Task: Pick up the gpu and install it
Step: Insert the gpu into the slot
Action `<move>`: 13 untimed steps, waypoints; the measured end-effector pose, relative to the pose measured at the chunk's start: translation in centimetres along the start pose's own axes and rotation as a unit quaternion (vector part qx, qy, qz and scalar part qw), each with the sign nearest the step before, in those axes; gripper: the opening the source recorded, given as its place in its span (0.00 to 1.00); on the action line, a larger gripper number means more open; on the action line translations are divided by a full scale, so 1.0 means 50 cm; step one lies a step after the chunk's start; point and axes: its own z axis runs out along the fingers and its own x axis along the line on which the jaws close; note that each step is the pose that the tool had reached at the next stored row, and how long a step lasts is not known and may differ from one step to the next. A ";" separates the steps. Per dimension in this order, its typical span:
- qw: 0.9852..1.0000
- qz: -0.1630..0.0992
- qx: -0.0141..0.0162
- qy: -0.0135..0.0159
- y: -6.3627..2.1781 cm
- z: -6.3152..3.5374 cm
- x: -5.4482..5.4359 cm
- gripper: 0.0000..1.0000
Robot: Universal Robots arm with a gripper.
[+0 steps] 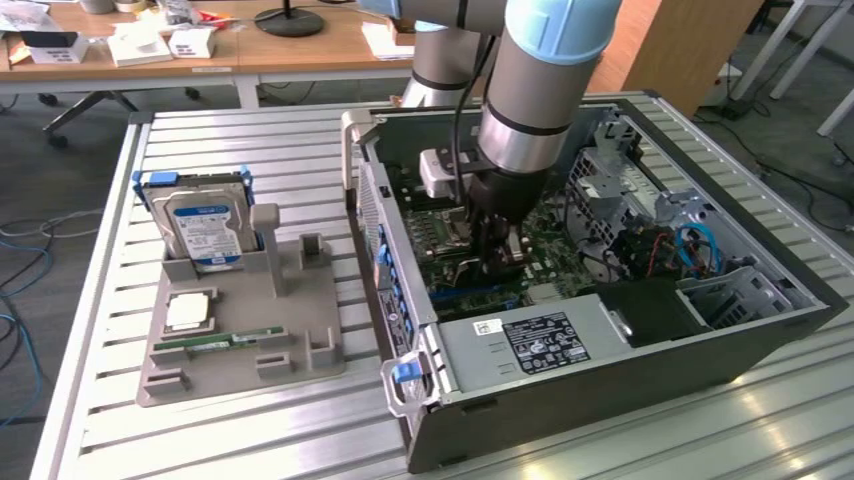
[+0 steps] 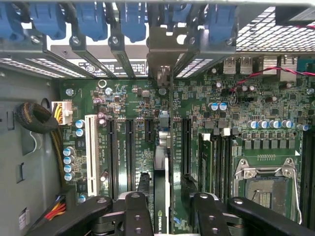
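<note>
The gpu is seen edge-on, upright in a slot near the middle of the motherboard. Part of its length is cut off between the fingers of the gripper, which are spread, with a gap seen on one side. The open computer case is set on a slatted metal table; wooden desks are noted behind.

gpu and hand cut off at picture edge.
</note>
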 end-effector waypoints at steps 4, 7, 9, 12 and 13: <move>1.000 0.000 0.000 0.000 0.000 -0.017 -0.001 0.39; 1.000 0.000 0.000 0.000 0.000 -0.032 -0.001 0.39; 1.000 0.000 0.000 0.000 0.000 -0.043 -0.002 0.39; 1.000 0.000 0.000 0.000 -0.001 -0.060 -0.003 0.39; 1.000 0.000 0.000 0.000 -0.001 -0.065 -0.003 0.39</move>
